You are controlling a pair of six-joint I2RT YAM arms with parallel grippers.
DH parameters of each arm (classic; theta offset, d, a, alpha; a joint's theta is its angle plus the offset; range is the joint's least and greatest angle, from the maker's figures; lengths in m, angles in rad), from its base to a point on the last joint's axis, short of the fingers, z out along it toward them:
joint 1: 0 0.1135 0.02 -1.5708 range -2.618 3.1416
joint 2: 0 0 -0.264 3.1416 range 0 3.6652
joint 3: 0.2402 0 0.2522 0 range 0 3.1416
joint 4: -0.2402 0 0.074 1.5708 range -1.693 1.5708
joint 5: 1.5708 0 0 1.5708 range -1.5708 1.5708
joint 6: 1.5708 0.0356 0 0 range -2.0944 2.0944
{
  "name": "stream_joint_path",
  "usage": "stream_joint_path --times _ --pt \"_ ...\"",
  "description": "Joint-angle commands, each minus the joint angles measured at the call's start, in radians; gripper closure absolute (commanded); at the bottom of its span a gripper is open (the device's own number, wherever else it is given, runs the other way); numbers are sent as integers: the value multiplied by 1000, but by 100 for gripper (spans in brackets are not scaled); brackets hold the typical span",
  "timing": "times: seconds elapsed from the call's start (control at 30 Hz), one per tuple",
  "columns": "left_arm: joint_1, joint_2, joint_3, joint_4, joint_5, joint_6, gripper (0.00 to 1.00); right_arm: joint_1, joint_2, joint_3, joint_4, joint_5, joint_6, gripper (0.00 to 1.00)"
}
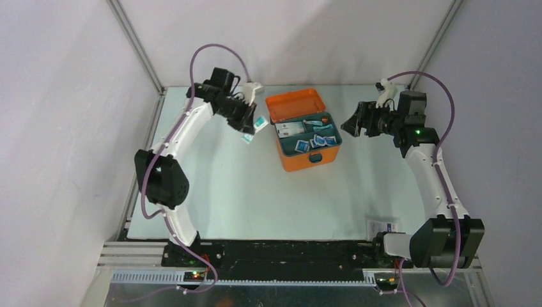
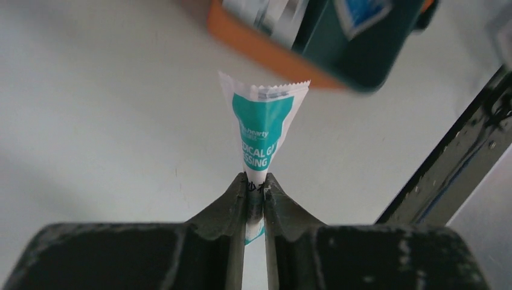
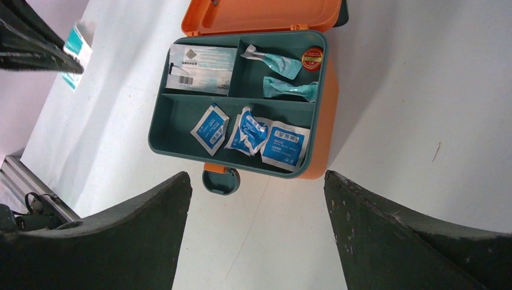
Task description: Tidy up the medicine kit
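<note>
Medicine kit (image 1: 312, 159) lid-up near back of table (image 1: 255, 192). Left gripper (image 2: 255, 186) pinched tight on teal-white dressing packet (image 2: 264, 121), just left of kit. Right gripper (image 3: 256, 180) spread wide, holding nothing, pointed at kit.

- Left arm (image 1: 192, 125): white links, black boxy joints.
- Right arm (image 1: 438, 182): same white links and black joints, green light near the wrist.
- Cables (image 1: 211, 48): purple, one looping along each arm.
- Bases (image 1: 185, 256): black, small green lights in front.
- Left gripper (image 2: 255, 181): fingers (image 2: 223, 208) dark, wedge-shaped, scuffed.
- Right gripper (image 3: 258, 181): fingers (image 3: 139, 211) dark, curved, speckled with wear.
</note>
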Motion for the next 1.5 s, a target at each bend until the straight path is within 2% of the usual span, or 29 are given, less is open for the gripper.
stream_joint_path --times 0.0,0.23,0.37,0.5,0.8,1.07,1.23,1.47 --pt "-77 93 212 33 63 -80 81 -4 -35 -3 37 -4 7 15" --pt "-182 279 525 33 -63 -62 80 -12 -42 -2 34 2 5 15" --pt "-223 371 622 33 -140 -15 80 -15 -41 -3 35 -3 6 15" --pt "-267 408 622 33 -205 50 78 -20 -42 -5 34 -7 5 15" --pt "-298 444 592 34 -233 64 75 -26 -43 -21 50 -14 11 15" --pt "-326 467 572 33 -344 92 71 -36 -57 -34 55 -13 11 15" --pt "-336 444 531 33 -344 103 66 -43 -62 -45 65 -18 16 14" --pt "-347 439 526 33 -346 93 64 -46 -61 -46 70 -27 24 14"
